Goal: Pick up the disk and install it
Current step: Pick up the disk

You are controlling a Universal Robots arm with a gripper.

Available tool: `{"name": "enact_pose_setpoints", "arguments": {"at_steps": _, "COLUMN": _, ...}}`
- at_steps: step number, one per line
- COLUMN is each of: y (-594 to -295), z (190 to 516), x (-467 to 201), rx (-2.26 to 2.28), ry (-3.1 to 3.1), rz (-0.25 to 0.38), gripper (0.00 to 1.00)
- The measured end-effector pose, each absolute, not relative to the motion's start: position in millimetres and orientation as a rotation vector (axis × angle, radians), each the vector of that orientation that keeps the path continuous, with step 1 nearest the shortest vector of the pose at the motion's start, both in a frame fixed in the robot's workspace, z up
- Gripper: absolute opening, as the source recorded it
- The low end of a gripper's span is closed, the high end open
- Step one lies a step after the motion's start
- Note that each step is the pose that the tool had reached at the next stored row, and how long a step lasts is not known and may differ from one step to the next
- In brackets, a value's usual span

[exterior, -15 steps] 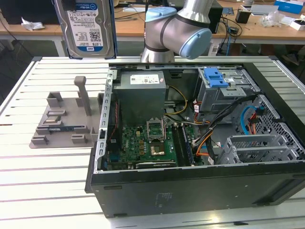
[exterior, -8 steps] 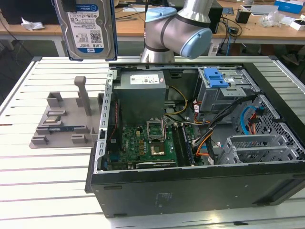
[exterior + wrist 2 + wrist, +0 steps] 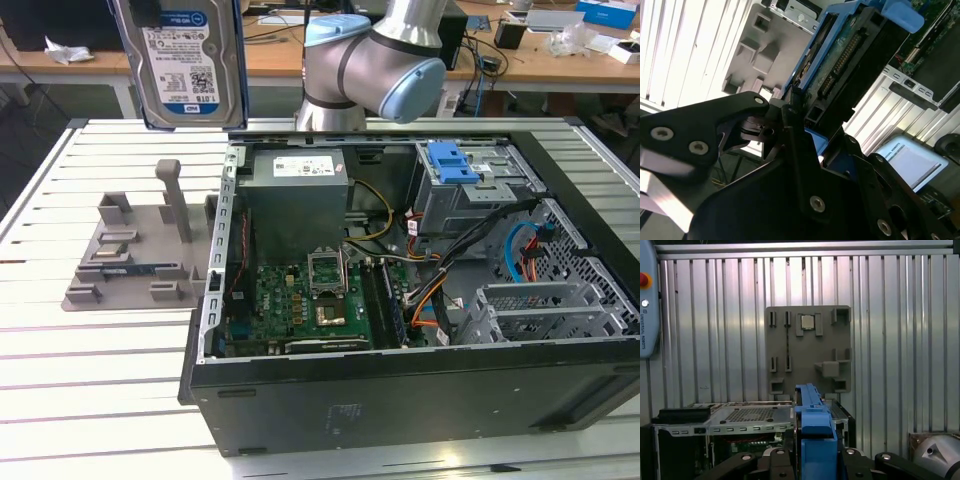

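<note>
One open computer case (image 3: 400, 300) lies on its side nearest, on the slatted tabletop (image 3: 90, 400), motherboard (image 3: 300, 305) exposed. Grey drive cage (image 3: 470, 200) sits in the case's far part, toward the exterior view's right, with a blue latch (image 3: 452, 162) on top. Grey holder stand (image 3: 140, 250) sits just beside the case, on the exterior view's left. Further back the disk (image 3: 182, 60) is held high in the air, upright, label facing out, not touching the case. Tool (image 3: 799, 112) is clamped on the disk in the second wrist view, black fingers (image 3: 795, 145) against its blue-railed edge. Arm (image 3: 375, 55) stands behind the case.
</note>
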State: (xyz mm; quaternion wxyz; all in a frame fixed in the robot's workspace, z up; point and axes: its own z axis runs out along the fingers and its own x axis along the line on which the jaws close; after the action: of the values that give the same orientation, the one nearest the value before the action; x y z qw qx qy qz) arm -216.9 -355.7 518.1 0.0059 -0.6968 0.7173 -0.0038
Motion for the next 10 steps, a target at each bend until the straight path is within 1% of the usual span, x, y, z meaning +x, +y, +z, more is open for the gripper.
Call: {"name": "enact_pose_setpoints", "arguments": {"at_steps": 10, "y": -363.4, "z": 518.1, "x": -214.4, "rx": -2.181, "ry": 2.245, "rz": -0.012, "gripper": 0.37}}
